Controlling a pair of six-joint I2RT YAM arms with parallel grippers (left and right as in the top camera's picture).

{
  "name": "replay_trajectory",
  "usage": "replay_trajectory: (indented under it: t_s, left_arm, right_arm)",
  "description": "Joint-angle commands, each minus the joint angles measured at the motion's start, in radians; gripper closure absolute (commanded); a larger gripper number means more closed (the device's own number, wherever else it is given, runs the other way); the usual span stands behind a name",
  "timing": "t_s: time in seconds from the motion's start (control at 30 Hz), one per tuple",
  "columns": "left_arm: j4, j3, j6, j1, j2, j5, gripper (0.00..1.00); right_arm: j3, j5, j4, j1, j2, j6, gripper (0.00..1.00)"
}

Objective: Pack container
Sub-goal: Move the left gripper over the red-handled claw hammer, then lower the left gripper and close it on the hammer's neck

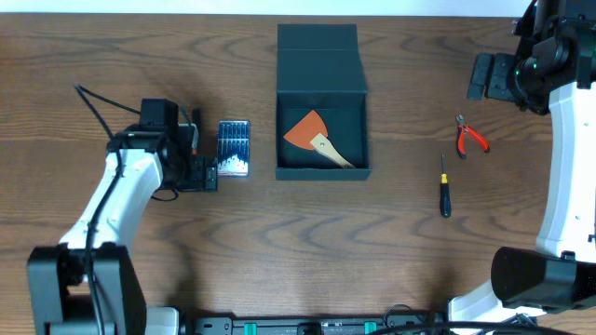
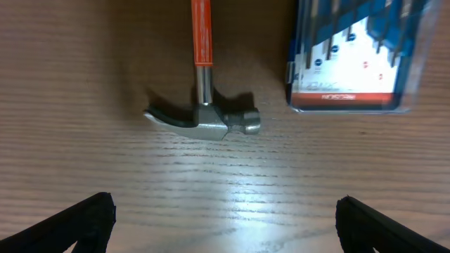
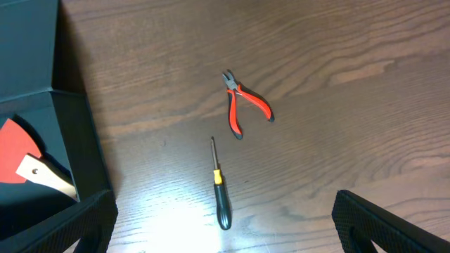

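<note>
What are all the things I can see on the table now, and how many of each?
container: 1, dark teal, table centre, lid open
scraper: 1, orange blade, wooden handle, inside the container
bit case: 1, blue, left of the container
hammer: 1, orange handle, silver head, left of the bit case
pliers: 1, red handles, right of the container
screwdriver: 1, black-yellow handle, near the pliers
table: 1, brown wood
left gripper: 1, black, open, by the hammer
right gripper: 1, black, open, right side
</note>
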Motion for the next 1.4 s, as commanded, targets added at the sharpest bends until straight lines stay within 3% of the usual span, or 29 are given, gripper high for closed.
replay_trajectory:
  t_s: [0.0,0.27,1.37]
  left_arm:
    - [0.01,0.018,0.014,0.005,0.031,0.002,0.02]
    - [0.036,0.018,0.015,0.005,0.077,-0.068,0.02]
    - [0.111,0.018,0.043,0.006,0.143,-0.099,0.02]
  right_arm:
    - [0.008,-0.003,-0.001,-0.002,-0.009,0.011,0.01]
    - [0.008,-0.003,-0.001,-0.002,-0.009,0.011,0.01]
    - [0.008,-0.003,-0.001,-0.002,-0.009,0.011,0.01]
